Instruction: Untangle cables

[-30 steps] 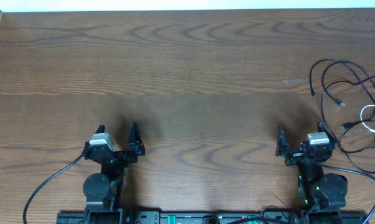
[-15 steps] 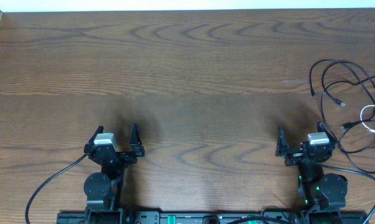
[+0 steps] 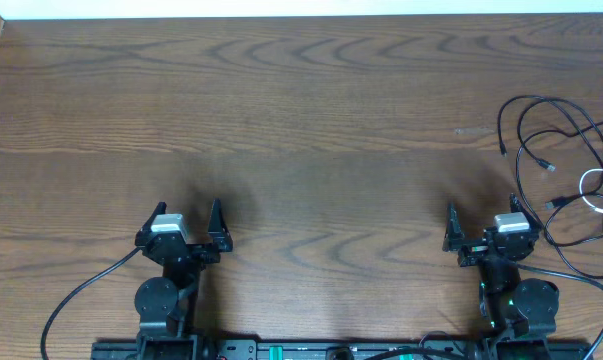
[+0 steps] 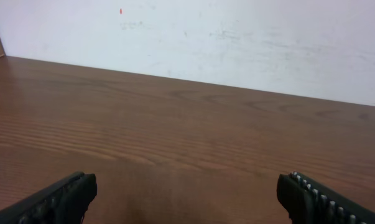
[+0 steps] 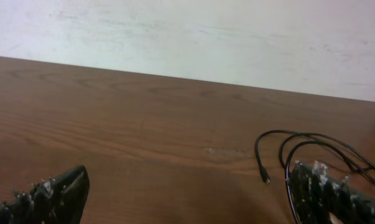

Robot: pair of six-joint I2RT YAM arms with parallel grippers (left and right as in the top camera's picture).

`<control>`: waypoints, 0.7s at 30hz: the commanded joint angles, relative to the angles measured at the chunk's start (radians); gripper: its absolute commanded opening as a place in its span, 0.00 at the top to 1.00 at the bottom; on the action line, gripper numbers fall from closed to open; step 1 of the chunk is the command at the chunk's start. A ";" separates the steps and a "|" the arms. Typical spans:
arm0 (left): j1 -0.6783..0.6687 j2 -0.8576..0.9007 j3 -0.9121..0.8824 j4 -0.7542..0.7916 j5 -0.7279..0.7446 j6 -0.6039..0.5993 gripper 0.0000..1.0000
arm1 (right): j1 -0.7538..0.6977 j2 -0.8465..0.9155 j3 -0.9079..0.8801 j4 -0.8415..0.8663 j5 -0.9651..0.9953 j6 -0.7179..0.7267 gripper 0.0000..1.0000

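Left pincer (image 3: 187,206) turned slightly, spread | right pincer (image 3: 483,207) spread | black cable (image 3: 536,98) loops tangled with white cable (image 3: 593,172)

The bench (image 3: 311,130) is dark brown wood with wavy grain running along its length. A faint pale scuff (image 3: 471,131) marks it toward the right edge. Beyond the far edge rises a smudged white wall (image 4: 237,37) bearing a tiny red dot (image 4: 120,10)

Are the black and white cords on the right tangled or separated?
Tangled: the black cable loops over itself and overlaps the white cable in one heap.
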 commanded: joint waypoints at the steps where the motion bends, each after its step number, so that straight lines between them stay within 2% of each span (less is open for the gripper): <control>1: 0.004 -0.006 -0.008 -0.047 0.006 0.013 0.02 | -0.002 -0.006 -0.001 -0.005 -0.005 -0.013 0.01; 21: 0.004 -0.006 -0.008 -0.047 0.006 0.013 0.02 | -0.002 -0.006 -0.001 -0.005 -0.005 -0.013 0.01</control>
